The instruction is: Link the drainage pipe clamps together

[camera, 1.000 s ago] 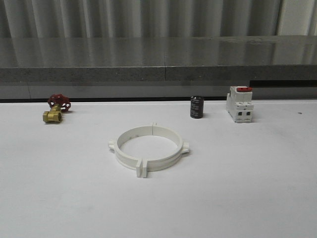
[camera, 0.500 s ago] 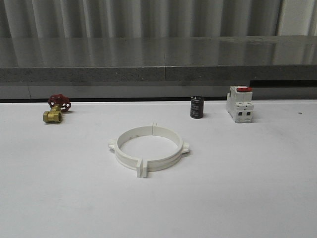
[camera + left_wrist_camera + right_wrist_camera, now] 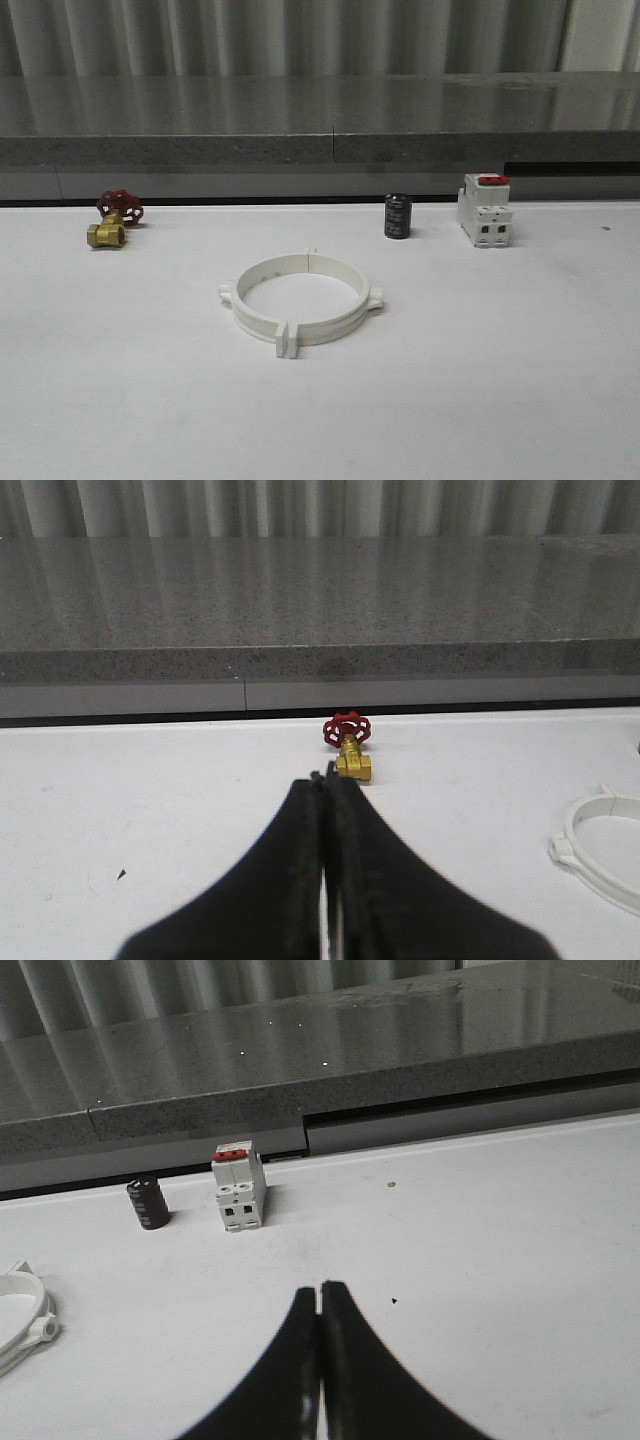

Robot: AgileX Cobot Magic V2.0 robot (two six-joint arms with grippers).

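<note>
The drainage pipe clamps (image 3: 300,300) lie on the table (image 3: 500,380) near its middle, the two halves touching at their end flanges and making one ring; behind them to the left, well apart, lies the valve (image 3: 113,220); behind them to the right stands the small cylinder (image 3: 398,216), and just right of it stands the switch (image 3: 484,210); behind all of these runs the stone ledge (image 3: 300,140) along the far edge of the table
</note>
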